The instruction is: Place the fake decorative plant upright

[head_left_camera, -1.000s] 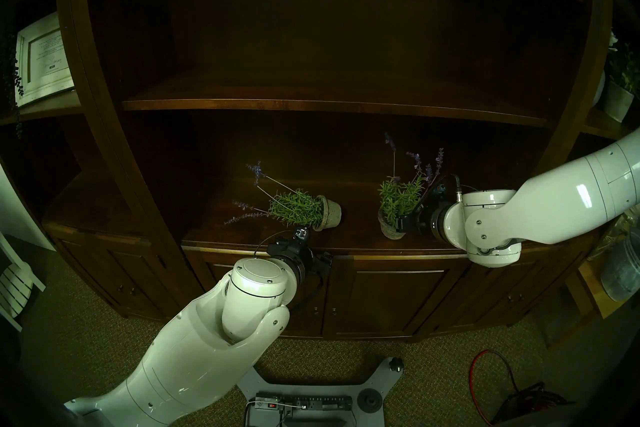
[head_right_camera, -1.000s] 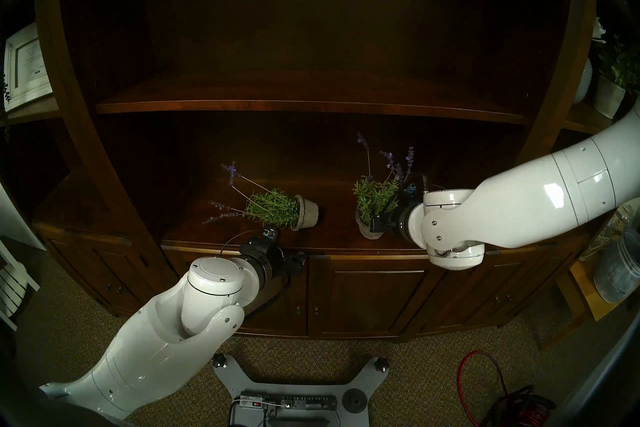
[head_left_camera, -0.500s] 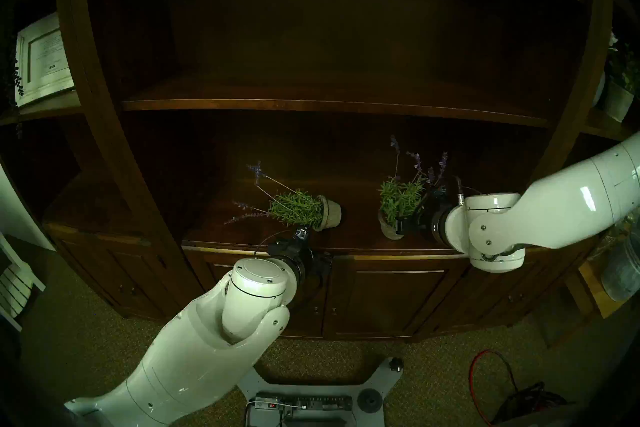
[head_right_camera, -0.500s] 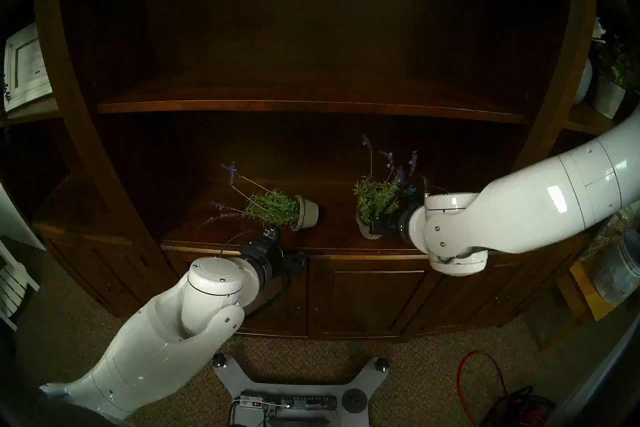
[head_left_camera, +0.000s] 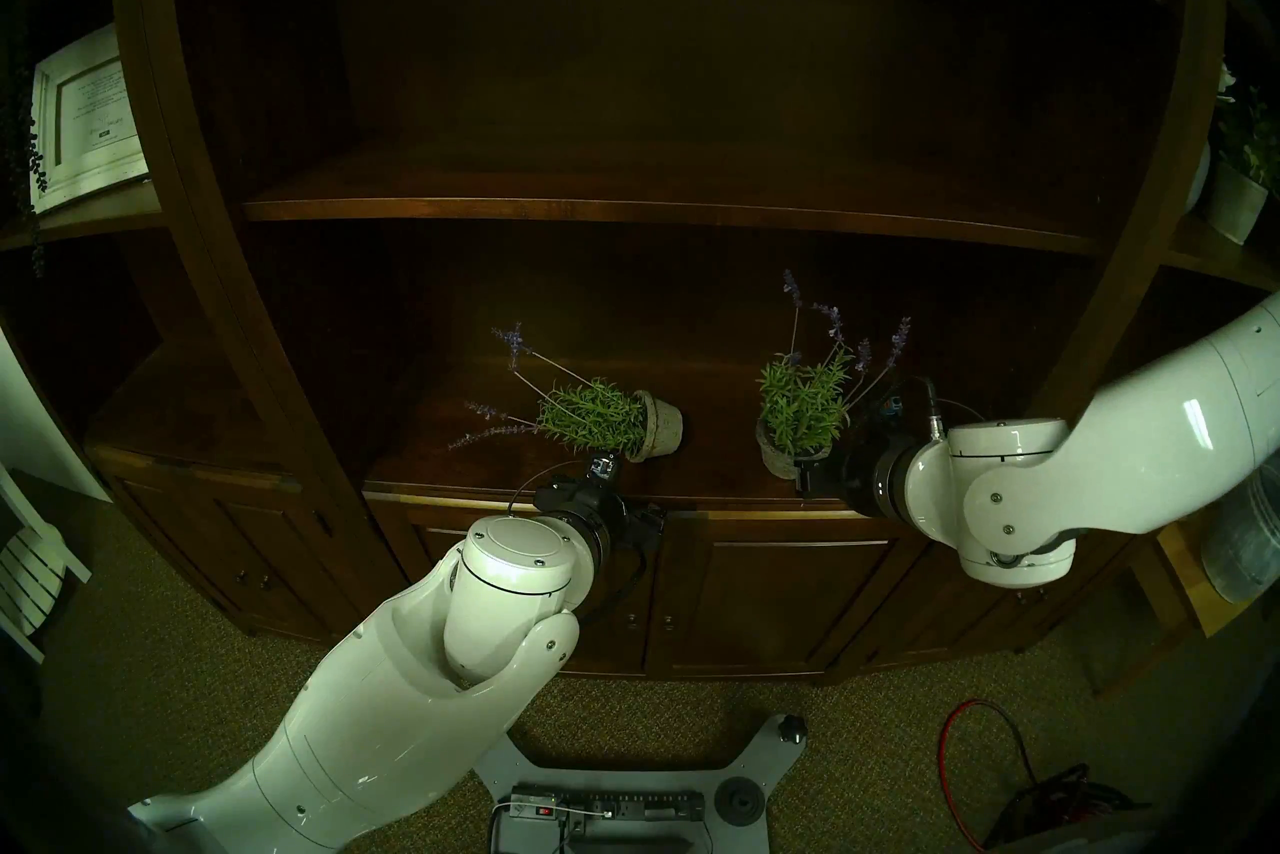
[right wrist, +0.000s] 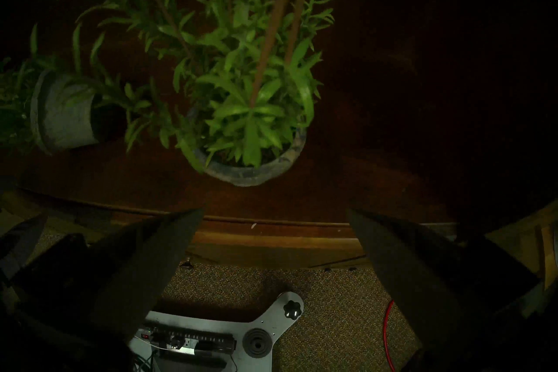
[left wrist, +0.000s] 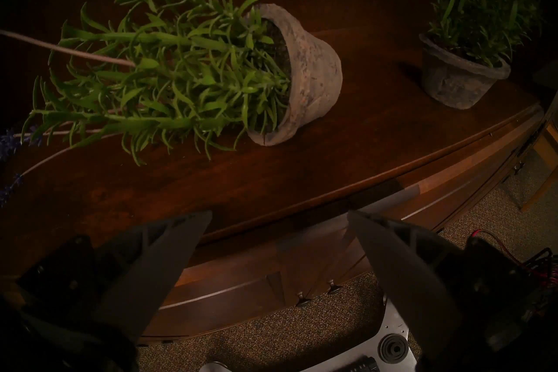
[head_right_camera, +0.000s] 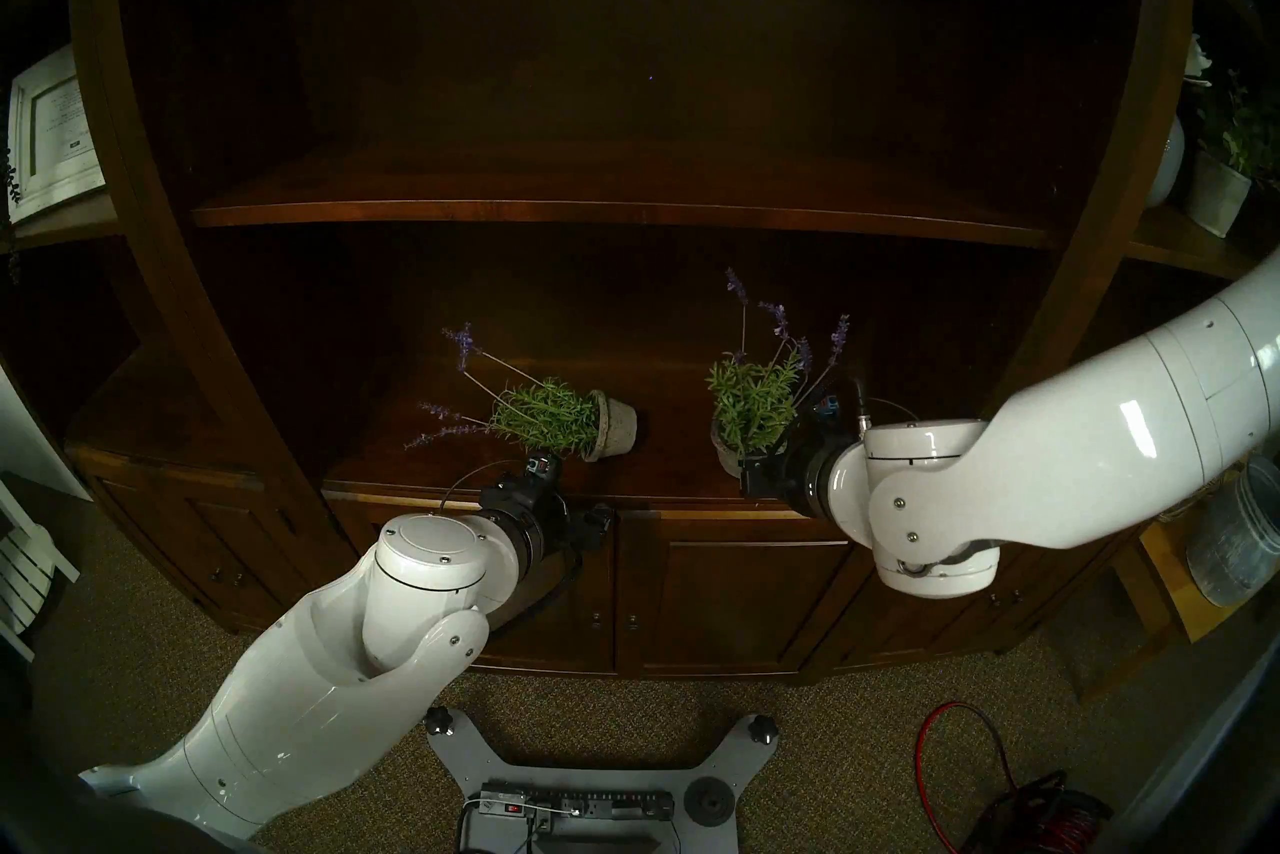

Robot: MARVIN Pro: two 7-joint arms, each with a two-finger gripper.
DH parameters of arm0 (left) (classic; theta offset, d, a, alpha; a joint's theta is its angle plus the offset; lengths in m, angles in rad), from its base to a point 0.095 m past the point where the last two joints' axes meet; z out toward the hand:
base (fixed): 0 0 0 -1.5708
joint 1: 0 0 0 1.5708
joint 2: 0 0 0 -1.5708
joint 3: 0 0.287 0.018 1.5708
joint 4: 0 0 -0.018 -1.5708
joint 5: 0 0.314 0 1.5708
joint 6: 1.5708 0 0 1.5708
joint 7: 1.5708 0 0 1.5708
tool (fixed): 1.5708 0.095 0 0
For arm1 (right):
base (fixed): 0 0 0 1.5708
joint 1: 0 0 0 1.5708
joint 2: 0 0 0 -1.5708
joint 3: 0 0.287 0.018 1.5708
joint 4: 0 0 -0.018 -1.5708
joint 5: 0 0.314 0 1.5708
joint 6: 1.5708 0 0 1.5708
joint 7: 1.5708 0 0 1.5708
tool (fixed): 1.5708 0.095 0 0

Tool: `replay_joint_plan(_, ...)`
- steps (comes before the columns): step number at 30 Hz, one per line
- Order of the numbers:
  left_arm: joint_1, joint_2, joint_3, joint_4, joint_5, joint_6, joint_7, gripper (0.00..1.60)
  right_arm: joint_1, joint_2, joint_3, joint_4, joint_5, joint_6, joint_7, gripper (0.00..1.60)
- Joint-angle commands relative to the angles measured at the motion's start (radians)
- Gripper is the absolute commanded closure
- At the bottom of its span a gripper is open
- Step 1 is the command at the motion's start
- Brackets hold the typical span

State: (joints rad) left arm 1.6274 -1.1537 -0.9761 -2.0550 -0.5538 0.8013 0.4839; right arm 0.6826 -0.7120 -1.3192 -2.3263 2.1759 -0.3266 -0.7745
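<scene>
Two fake plants with green sprigs and purple flower stalks sit on the dark wooden ledge [head_left_camera: 692, 485]. The left plant [head_left_camera: 589, 423] [head_right_camera: 547, 426] [left wrist: 169, 69] lies on its side, its grey pot [head_left_camera: 658, 433] [left wrist: 311, 72] [right wrist: 65, 117] pointing right and its stalks pointing left. The right plant [head_left_camera: 800, 409] [head_right_camera: 751, 409] [left wrist: 462, 84] [right wrist: 250, 108] stands upright. My left gripper [head_left_camera: 627, 495] [left wrist: 279, 213] is open and empty at the ledge's front edge, short of the tipped pot. My right gripper [head_left_camera: 807, 475] [head_right_camera: 748, 478] [right wrist: 274, 211] is open and empty just in front of the upright pot.
A shelf board [head_left_camera: 623, 208] spans above the ledge, and cabinet doors [head_left_camera: 796, 603] lie below it. A framed picture [head_left_camera: 83, 118] stands at the far left. A small potted plant [head_left_camera: 1240, 187] and a clear jar [head_right_camera: 1233, 541] are at the right. My base [head_left_camera: 623, 790] and a red cable [head_left_camera: 970, 755] lie on the carpet.
My right gripper has drawn back from the upright pot toward the ledge's front and right, and the plant's stalks have sprung free. The left arm and the tipped plant have not moved.
</scene>
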Motion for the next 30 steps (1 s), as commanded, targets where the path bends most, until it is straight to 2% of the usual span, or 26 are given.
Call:
replay_joint_plan(1, -0.018, -0.007, -0.006, -0.030, 0.003, -0.006, -0.001, 0.00, 0.080, 0.011, 0.000, -0.069, -0.046, -0.033, -0.023, 0.00)
replay_joint_plan(9, -0.018, -0.007, -0.006, -0.031, 0.003, -0.006, -0.001, 0.00, 0.059, -0.007, 0.009, -0.117, -0.073, -0.073, -0.058, 0.00)
replay_joint_plan(13, -0.018, -0.007, -0.006, -0.031, 0.003, -0.006, -0.001, 0.00, 0.053, -0.003, -0.011, -0.117, -0.099, -0.102, -0.078, 0.00)
replay_joint_plan(23, -0.018, -0.008, -0.006, -0.025, 0.003, -0.006, -0.001, 0.00, 0.097, 0.014, -0.062, -0.117, -0.113, -0.095, -0.061, 0.00)
replay_joint_plan(30, -0.017, -0.009, -0.005, -0.020, 0.003, -0.006, -0.001, 0.00, 0.102, 0.020, -0.096, -0.117, -0.120, -0.091, -0.044, 0.00)
